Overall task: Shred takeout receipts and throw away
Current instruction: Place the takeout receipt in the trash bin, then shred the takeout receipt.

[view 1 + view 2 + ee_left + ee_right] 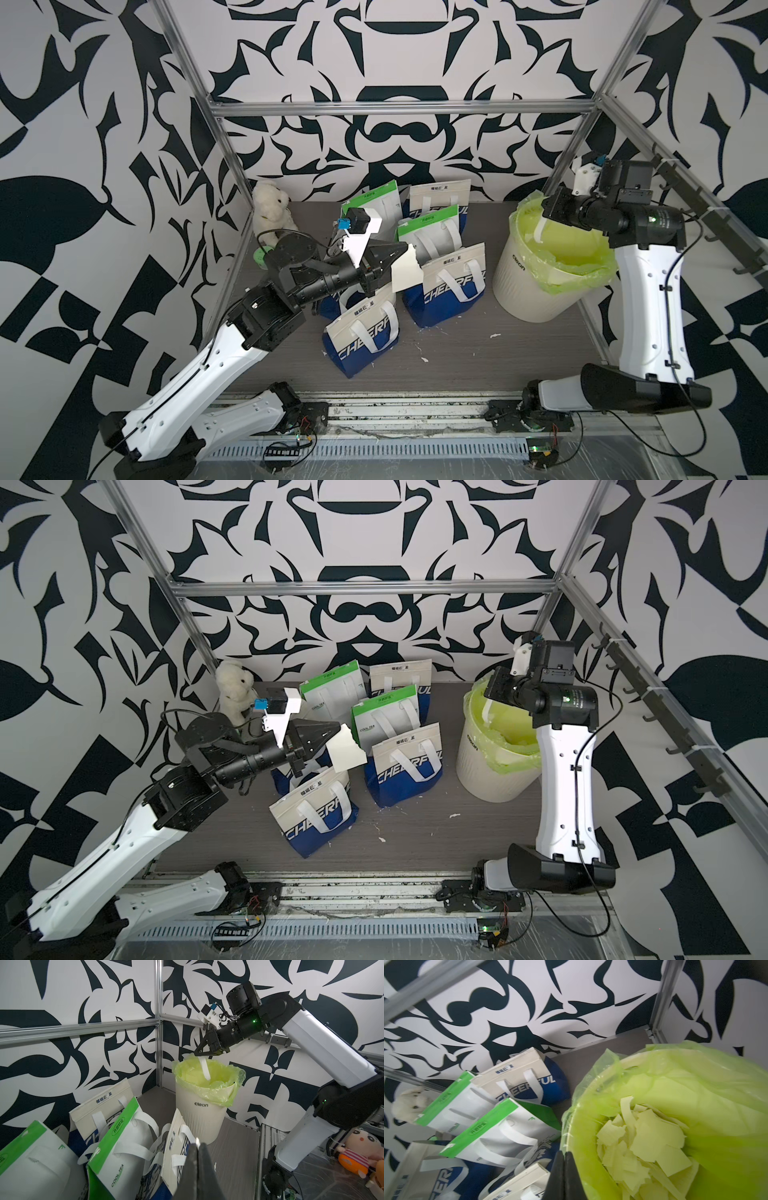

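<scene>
We see the left arm (232,357) reaching from the near left corner toward the middle of the table (478,365). Its forearm is roughly level, and the left gripper (402,249) points right above the cluster of bags (432,245). Its jaws are pressed together on a torn piece of receipt (406,272), a cream-white sheet with one ragged edge. The sheet hangs from the fingertips in the air, just over a blue-and-white bag (449,286). In the left wrist view only a sliver of that paper peeks out between the closed fingers (205,1172).

The right arm (648,311) stands upright at the right side and bends left at the top. The right gripper (196,1054) tips downward over the far rim of the white bin (519,286). Its jaws are closed, pinching the top end of a narrow receipt strip (204,1069). The strip dangles into the mouth of the bin, inside the green liner (228,1093).

In the right wrist view the bin holds a heap of torn receipt pieces (650,1138), some broad, some thin ribbons, all tinted yellow-green by the liner. The bin stands on the right part of the table, just right of the bags. A few small white scraps (424,359) lie on the table near the bags
</scene>
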